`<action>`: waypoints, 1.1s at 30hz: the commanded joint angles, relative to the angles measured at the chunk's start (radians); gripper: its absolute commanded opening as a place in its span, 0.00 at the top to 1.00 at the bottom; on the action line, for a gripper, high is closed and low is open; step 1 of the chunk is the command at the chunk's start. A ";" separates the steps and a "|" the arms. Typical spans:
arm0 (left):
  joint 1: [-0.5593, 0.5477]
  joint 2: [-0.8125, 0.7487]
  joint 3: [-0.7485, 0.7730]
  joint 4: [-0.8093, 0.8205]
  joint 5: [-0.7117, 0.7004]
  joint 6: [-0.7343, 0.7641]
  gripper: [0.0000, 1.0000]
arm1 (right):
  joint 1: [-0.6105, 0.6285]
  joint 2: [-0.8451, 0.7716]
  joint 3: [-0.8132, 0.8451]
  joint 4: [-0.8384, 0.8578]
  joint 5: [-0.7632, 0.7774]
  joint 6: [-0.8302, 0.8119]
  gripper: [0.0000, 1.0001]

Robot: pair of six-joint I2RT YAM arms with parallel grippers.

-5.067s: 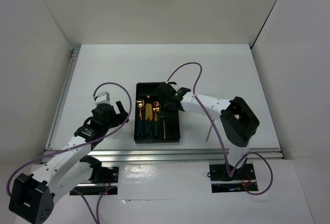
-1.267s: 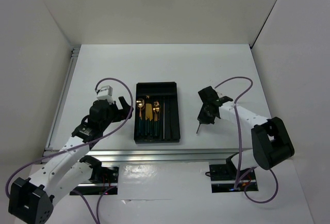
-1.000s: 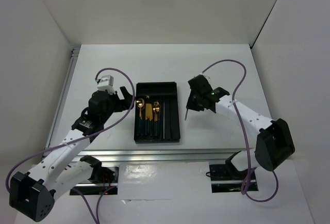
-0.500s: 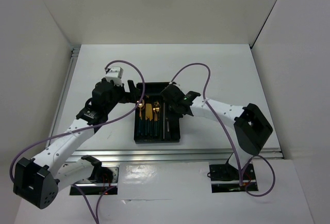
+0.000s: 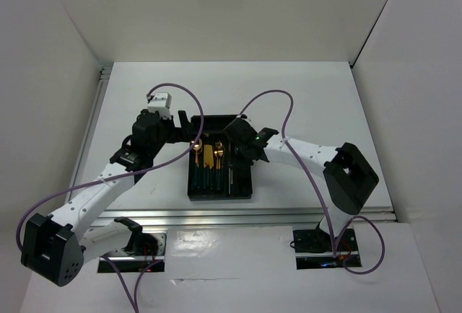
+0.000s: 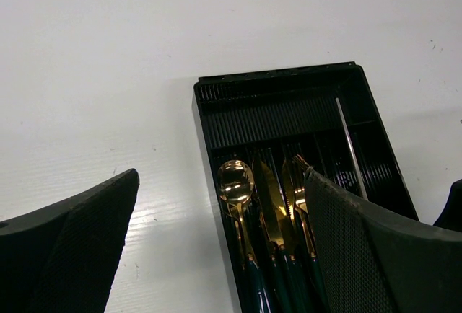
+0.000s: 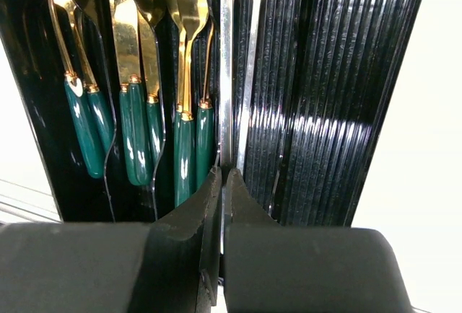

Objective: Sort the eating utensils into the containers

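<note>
The black tray lies between my arms. Gold-headed, green-handled spoons, knives and forks lie in its left compartments; they also show in the right wrist view. My right gripper hangs over the tray's far right part, shut on the thin silver piece, which lies along a compartment beside the forks. My left gripper is open and empty over the tray's far left corner. In the left wrist view the spoon, the knife and the silver piece lie in the tray.
White walls enclose the table on three sides. A metal rail runs along the near edge, another along the left side. The tray's wide ribbed right compartment holds nothing.
My right gripper picked the silver piece off the table right of the tray and carried it left into the tray. My left gripper moved up to the tray's far left corner.
</note>
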State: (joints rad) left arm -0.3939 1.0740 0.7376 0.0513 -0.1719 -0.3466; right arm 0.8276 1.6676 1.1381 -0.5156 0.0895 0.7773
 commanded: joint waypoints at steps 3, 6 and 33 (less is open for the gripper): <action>0.006 -0.002 0.002 0.051 0.011 -0.015 0.00 | 0.018 0.012 -0.014 0.034 -0.016 0.033 1.00; 0.006 -0.002 0.002 0.061 0.011 -0.015 0.00 | 0.018 0.035 -0.014 0.034 -0.016 0.033 1.00; 0.006 0.026 -0.007 0.061 0.029 -0.015 0.00 | 0.054 0.054 -0.023 -0.041 0.013 0.082 1.00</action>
State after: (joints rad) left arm -0.3931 1.1004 0.7307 0.0746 -0.1646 -0.3466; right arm 0.8722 1.7100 1.1179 -0.5255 0.0753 0.8326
